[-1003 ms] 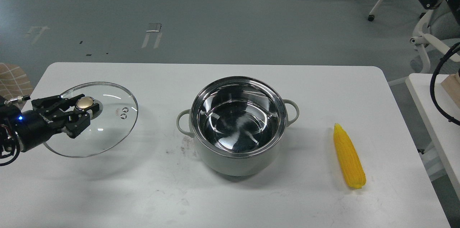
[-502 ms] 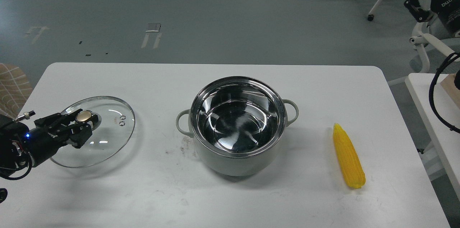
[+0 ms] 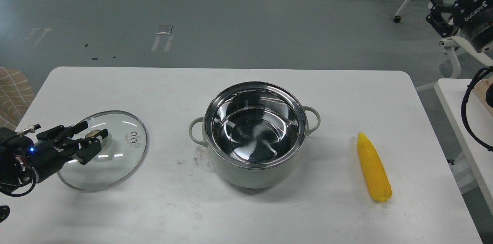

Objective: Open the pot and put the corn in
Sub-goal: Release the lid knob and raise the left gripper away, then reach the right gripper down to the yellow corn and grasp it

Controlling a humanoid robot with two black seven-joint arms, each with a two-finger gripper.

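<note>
Glass is what sits nearest me: the lid (image 3: 103, 151) lies on the white table (image 3: 238, 213) at my left, with my left gripper (image 3: 86, 141) low over it, fingers around the gold knob (image 3: 91, 134). They look slightly parted, though whether they grip it I cannot tell. That forearm reaches in flat from the left edge, pointing right. To my mind the opening step is as good as done; next comes letting go and clearing away.

Further right the pot (image 3: 255, 136) stands uncovered at table centre, steel interior empty. The corn (image 3: 373, 167) lies near the right edge, well apart from it, tip pointing away from me. Fetching it calls for my right gripper (image 3: 443, 19), which hangs far off beyond the table, its fingers apparently spread and empty.
</note>
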